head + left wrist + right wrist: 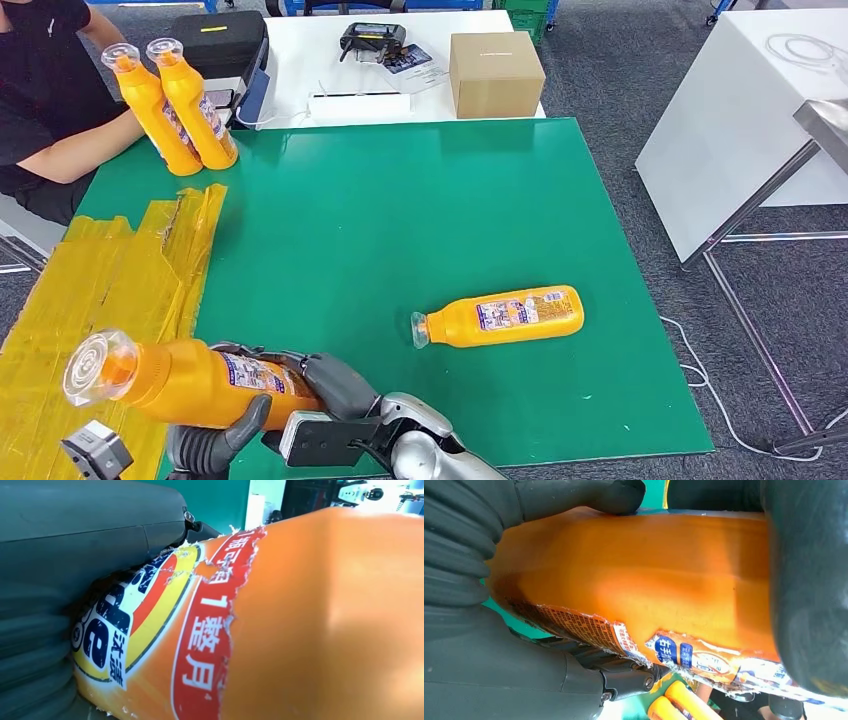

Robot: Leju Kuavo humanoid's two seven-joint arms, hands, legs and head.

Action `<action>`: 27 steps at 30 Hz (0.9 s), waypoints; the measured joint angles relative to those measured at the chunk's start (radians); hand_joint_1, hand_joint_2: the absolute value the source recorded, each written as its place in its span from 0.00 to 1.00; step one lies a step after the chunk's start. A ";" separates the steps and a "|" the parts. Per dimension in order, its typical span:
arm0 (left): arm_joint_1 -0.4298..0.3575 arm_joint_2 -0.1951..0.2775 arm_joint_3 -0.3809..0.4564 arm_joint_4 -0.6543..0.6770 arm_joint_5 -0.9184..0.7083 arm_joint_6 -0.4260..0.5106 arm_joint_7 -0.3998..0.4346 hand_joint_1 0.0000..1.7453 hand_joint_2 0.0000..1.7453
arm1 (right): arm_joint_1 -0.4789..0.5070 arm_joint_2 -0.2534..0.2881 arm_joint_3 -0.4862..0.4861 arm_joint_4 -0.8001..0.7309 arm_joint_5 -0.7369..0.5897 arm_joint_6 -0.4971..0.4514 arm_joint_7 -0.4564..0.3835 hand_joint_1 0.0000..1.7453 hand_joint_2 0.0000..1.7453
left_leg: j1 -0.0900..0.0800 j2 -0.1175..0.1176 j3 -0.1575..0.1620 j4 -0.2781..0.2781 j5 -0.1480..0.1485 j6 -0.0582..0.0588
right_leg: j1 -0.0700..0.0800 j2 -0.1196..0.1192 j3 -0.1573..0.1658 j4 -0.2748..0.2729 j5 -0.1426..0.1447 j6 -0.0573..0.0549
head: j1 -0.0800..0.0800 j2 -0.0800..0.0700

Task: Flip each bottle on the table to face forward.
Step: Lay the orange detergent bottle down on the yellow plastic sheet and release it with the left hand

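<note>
An orange bottle with a clear cap is lifted above the near left corner of the green mat, cap pointing left. My right hand grips its base end and my left hand holds it too. The left wrist view shows its torn label beside my left hand. My right hand's fingers wrap the bottle's orange body. A second orange bottle lies on its side near the mat's middle right, label up, cap to the left. Two more bottles stand at the far left corner.
A person sits at the far left, forearm beside the two standing bottles. Yellow tape sheets cover the mat's left side. Behind the mat, a white table carries a cardboard box and a black case. Another white table stands to the right.
</note>
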 joint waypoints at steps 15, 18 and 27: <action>-0.018 -0.004 0.029 -0.030 -0.239 0.171 -0.102 1.00 1.00 | 0.078 -0.065 -0.063 -0.068 0.067 -0.104 0.049 0.00 1.00 | 0.000 0.000 0.000 0.000 0.000 0.000 | 0.000 0.000 0.000 0.000 0.000 0.000 | 0.000 0.000; -0.028 -0.009 0.069 -0.037 -0.390 0.297 -0.136 1.00 1.00 | 0.103 -0.086 -0.104 -0.132 0.078 -0.117 0.054 0.00 1.00 | 0.000 0.000 0.000 0.000 0.000 0.000 | 0.000 0.000 0.000 0.000 0.000 0.000 | 0.000 0.000; -0.073 -0.006 0.264 0.026 -1.254 0.692 0.025 1.00 1.00 | 0.132 -0.156 -0.234 -0.325 0.070 -0.072 0.021 0.00 1.00 | 0.000 0.000 0.000 0.000 0.000 0.000 | 0.000 0.000 0.000 0.000 0.000 0.000 | 0.000 0.000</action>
